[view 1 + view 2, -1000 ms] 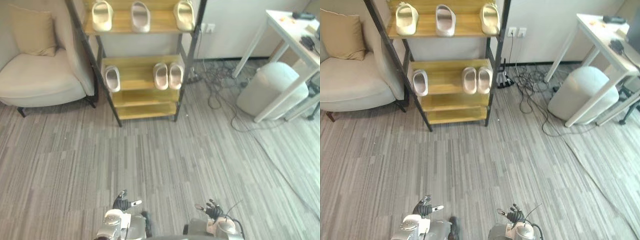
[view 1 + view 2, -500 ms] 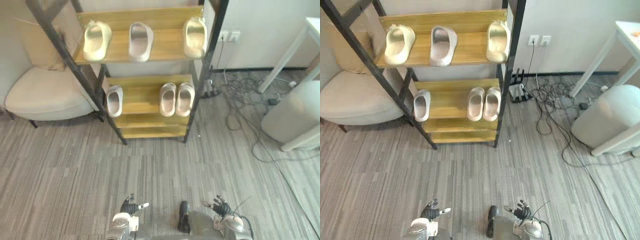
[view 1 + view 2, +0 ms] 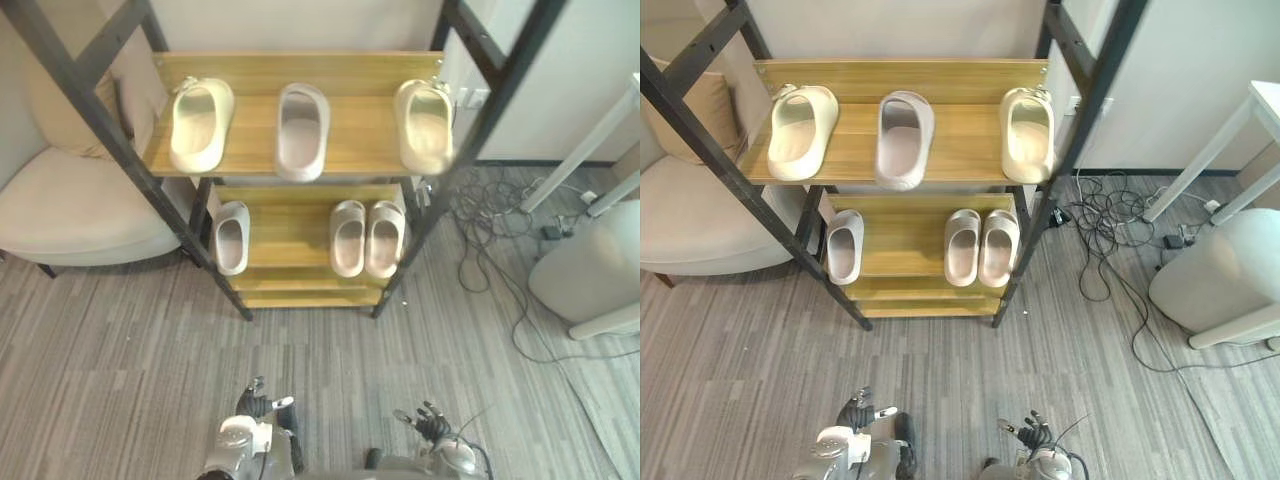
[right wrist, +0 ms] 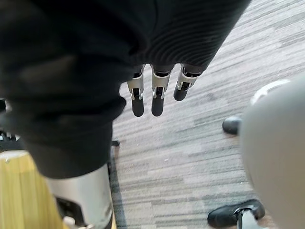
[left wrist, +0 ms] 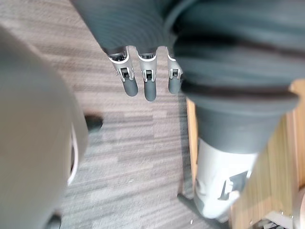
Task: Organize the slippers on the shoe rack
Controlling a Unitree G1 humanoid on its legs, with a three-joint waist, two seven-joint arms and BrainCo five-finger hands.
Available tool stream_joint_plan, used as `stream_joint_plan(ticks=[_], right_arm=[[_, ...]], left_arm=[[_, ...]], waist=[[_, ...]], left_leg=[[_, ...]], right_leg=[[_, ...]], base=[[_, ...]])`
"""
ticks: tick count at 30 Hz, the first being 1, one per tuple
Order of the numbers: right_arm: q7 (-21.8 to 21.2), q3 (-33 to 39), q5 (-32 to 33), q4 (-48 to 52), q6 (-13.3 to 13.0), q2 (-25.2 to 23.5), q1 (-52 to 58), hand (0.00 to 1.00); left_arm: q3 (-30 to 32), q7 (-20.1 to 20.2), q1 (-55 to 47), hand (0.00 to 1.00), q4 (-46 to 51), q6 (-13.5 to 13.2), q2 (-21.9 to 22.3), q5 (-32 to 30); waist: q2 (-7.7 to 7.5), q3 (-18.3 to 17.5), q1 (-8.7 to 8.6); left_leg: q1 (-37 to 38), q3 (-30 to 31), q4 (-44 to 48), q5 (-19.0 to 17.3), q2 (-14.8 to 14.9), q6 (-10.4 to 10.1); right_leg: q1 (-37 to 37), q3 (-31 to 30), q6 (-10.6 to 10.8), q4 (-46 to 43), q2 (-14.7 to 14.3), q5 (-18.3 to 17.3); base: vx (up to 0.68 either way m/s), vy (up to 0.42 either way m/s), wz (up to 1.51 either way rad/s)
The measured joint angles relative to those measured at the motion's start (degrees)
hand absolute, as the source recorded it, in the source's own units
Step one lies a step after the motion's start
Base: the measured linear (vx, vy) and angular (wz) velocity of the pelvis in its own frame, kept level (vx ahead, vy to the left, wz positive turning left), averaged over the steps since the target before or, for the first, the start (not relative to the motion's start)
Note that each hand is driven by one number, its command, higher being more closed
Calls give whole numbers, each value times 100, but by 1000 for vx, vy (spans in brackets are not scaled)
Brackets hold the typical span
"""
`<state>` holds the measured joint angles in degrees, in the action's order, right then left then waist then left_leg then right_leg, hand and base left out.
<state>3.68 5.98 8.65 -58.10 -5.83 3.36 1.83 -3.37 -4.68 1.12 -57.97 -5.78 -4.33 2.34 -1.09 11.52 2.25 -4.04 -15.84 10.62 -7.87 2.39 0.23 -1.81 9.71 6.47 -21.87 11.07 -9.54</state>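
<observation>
Left robot hand (image 3: 258, 403): low before the shoe rack (image 3: 360, 130), fingers straight, empty. Upper shelf: left cream slipper (image 3: 200, 125), grey slipper (image 3: 301, 130), right cream slipper (image 3: 424, 125). Lower shelf: single slipper (image 3: 231, 236) at left end, slipper pair (image 3: 384, 240) toward right end. Right robot hand (image 3: 430, 425): likewise before the rack, fingers straight, empty. All slippers are well apart from both hands.

I have the shoe rack (image 3: 310, 297) straight ahead, with an armchair (image 3: 70, 215) to its left and cables (image 3: 480, 230) on the floor to its right. On the upper shelf (image 3: 355, 140), the left slipper (image 3: 198, 125), middle slipper (image 3: 301, 130) and right slipper (image 3: 424, 125) lie in a row, well apart. On the lower shelf (image 3: 290, 225), a single slipper (image 3: 231, 237) lies at the left end and a pair of slippers (image 3: 349, 238) sits side by side toward the right.
</observation>
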Motion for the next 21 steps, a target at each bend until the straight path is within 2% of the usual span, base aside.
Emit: stream_joint_plan(ticks=[1, 3, 5, 7, 8, 9, 10, 11, 12, 15, 17, 21], right_arm=[[-16, 0, -23, -1, 1, 16, 6, 0], [-21, -14, -30, -10, 5, 4, 44, 0], [-23, -26, -30, -27, 6, 19, 55, 0], [-26, -23, -30, -12, 2, 47, 28, 0], [-26, -24, -30, -15, 0, 61, 35, 0], [-26, -47, -28, -17, 2, 46, 58, 0], [-27, -54, -28, -20, 2, 5, 78, 0], [-33, -36, -28, -46, -2, 103, 68, 0], [-26, -37, -30, -101, -11, 134, 70, 0], [-19, 60, -23, -163, -10, 168, 96, 0], [-19, 59, -28, -163, -14, 168, 125, 0], [-18, 59, -63, -160, -17, 136, 156, 0]], left_arm=[[-32, 3, -48, 0, -11, 8, -65, -1], [-91, 5, -152, 0, -18, 22, -198, -3], [-101, -4, -217, 0, -27, 34, -266, -3], [-83, -7, -250, 0, -42, 37, -260, 13], [-80, -5, -280, 0, -64, 37, -251, -10], [-77, -7, -291, 0, -68, 32, -260, -9], [-73, -5, -299, 0, -69, 27, -290, -10], [-23, -6, -289, 0, -166, 39, -155, -16], [3, -5, -304, 0, -172, 21, -87, -29], [17, 10, -304, 0, -243, 19, 50, -69], [15, 32, -290, 0, -236, -1, 76, -105], [23, 33, -250, 0, -240, -3, 60, -108]], waist=[[-2, 7, -12], [-46, -23, -27], [-35, -36, -87], [30, -46, -145], [54, -45, -149], [7, -73, -148], [-96, -128, -146], [71, -184, -169], [162, -231, -168], [301, -261, -200], [279, -264, -203], [222, -282, -180]], left_leg=[[232, -48, -50, -92, -42, 54], [456, -48, -62, -186, -96, 132], [698, 153, -233, -200, -82, 119], [792, 265, -250, -193, 37, 109], [867, 304, -239, -195, 75, 105], [929, 297, -238, -211, 46, 72], [982, 302, -239, -249, -43, -28], [1077, 326, -243, -367, 70, -197], [1091, 300, -245, -368, 165, -205], [1399, 261, -373, -403, 281, -267], [1521, 246, -412, -403, 295, -268], [1601, 212, -461, -403, 265, -269]], right_leg=[[320, -118, -26, -850, 117, 48], [603, -45, 50, -1646, 240, -132], [718, 416, -53, -1592, 168, -511], [803, 569, -85, -850, -98, -583], [779, 574, -209, -247, -227, -462], [763, 583, -304, 333, -310, -86], [786, 551, -427, 767, -302, 517], [655, 627, -485, 818, -416, 472], [573, 639, -520, 962, -475, 499], [148, 646, -535, 1421, -697, 508], [-52, 640, -527, 1595, -751, 520], [-281, 529, -437, 2137, -800, 829]], base=[[288, 275, -9], [259, 145, 11], [295, 37, 44], [312, -62, 38], [318, -135, 24], [204, -113, 15], [289, -148, 4], [300, -138, -8], [298, -144, -12], [216, -124, -12], [105, -43, -6], [43, 22, -12]])
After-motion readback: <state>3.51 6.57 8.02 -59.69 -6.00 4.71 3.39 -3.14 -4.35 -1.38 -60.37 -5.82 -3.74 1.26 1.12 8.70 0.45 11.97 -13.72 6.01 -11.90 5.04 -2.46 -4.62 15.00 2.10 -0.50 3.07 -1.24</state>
